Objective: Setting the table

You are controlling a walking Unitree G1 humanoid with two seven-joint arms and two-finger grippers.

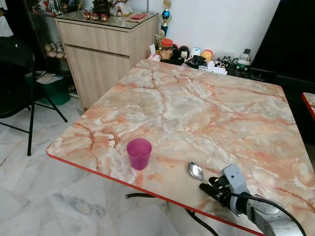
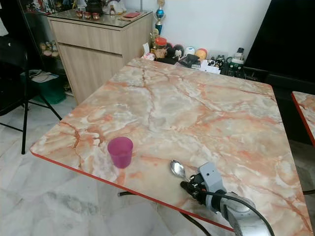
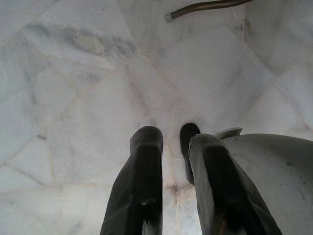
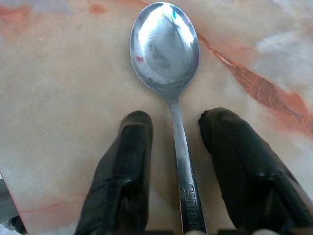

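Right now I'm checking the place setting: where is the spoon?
The spoon lies on the marble table near its front edge, right of the purple cup, its handle between the right gripper's open fingers.

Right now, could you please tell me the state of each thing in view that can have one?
Cup: upright on the table, near its front edge, inside not visible.
Spoon: lying flat on the table, bowl up, handle between the open jaws.
Right gripper: jaws open either side of the handle, not touching it.
Left gripper: idle above the floor, jaws slightly apart.

The spoon [image 4: 167,68] handle bears stamped lettering, too blurred to read.
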